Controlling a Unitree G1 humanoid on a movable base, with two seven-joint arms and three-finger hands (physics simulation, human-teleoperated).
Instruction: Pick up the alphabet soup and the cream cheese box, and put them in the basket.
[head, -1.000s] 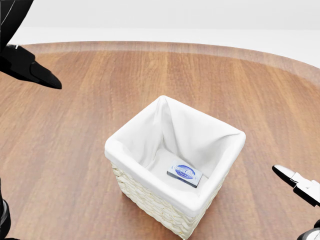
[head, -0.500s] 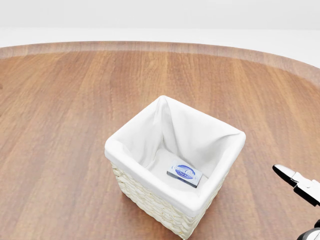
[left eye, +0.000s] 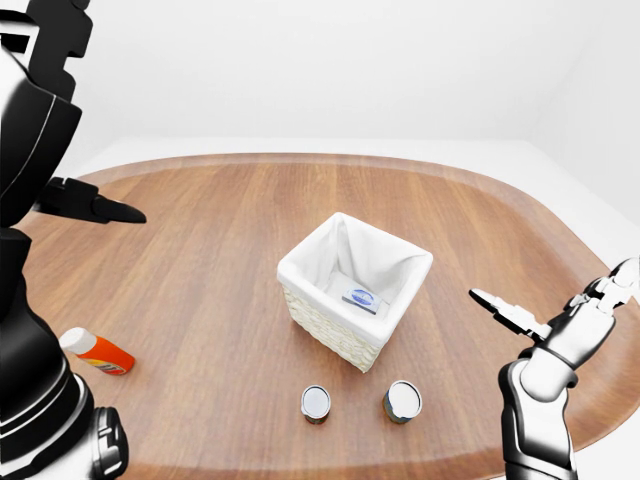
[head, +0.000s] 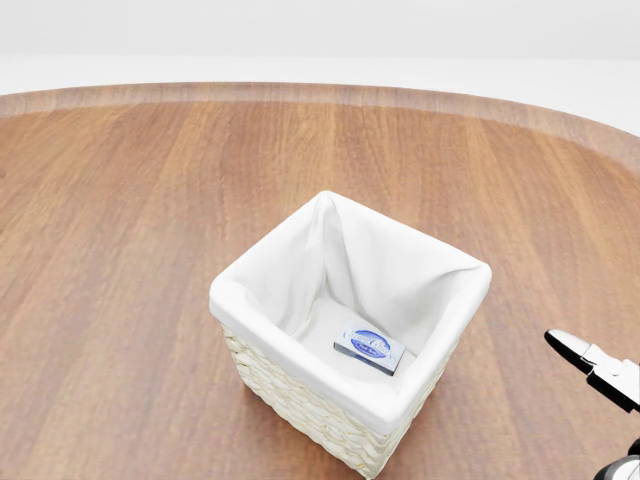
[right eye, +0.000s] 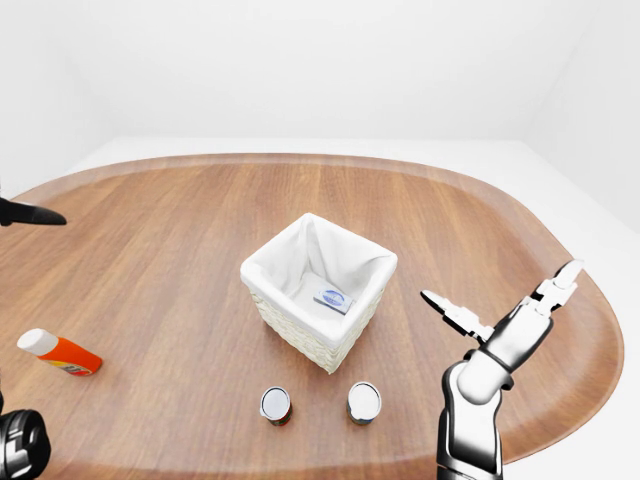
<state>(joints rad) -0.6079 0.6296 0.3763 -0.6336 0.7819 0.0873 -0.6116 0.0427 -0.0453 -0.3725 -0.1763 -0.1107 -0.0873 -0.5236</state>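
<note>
Right robot hand (right eye: 497, 318) hung spread and empty; the left robot hand's (left eye: 95, 208) state was unclear. The cream cheese box (head: 369, 349) lay in the basket (head: 262, 283); two cans (right eye: 275, 404) waited nearby, one presumably the soup.

Bright, even, sharp renders; soft shadows

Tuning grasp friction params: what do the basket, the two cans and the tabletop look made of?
Basket: pale woven wicker by its ribbed weave, with a white, seemingly cloth liner folded over the rim.
Two cans: likely metal, given their light silvery lids; side labels too small to read.
Tabletop: wood-grain surface, satin, possibly veneer.
</note>
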